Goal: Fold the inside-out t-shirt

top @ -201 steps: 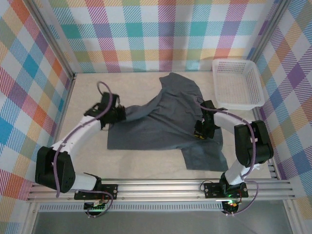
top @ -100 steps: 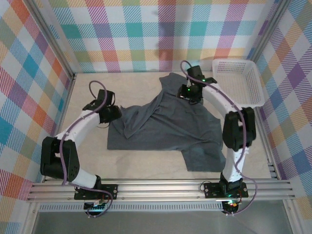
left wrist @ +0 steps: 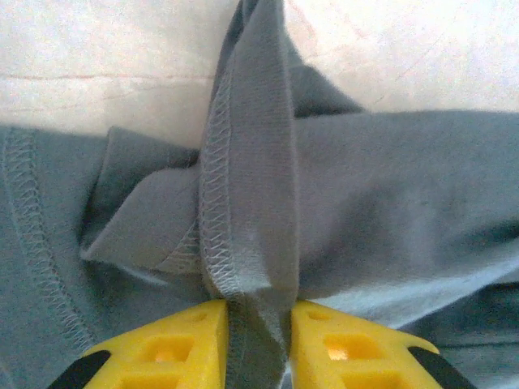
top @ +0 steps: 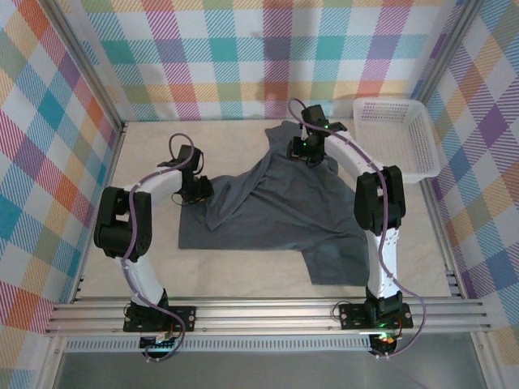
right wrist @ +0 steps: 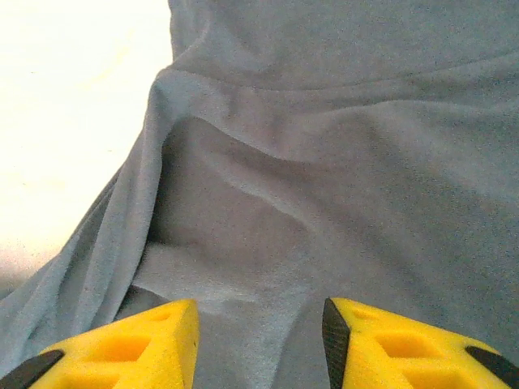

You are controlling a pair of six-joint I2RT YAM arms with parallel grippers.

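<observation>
Your left tool (left wrist: pixel 258 316) had moved in, part open around a seamed left-side fold of the t-shirt (top: pixel 276 207); your right tool (right wrist: pixel 259 316), fingers apart, hung over its far end.

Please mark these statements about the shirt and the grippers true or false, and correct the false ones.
1. The left gripper is shut on a fold of the shirt. False: it is still part open around the fold.
2. The right gripper is shut on the shirt. False: its fingers stand apart over the cloth.
3. The shirt lies in the basket. False: it lies on the table, outside the basket.
4. Stitching shows on the fold at the left gripper. True.
</observation>
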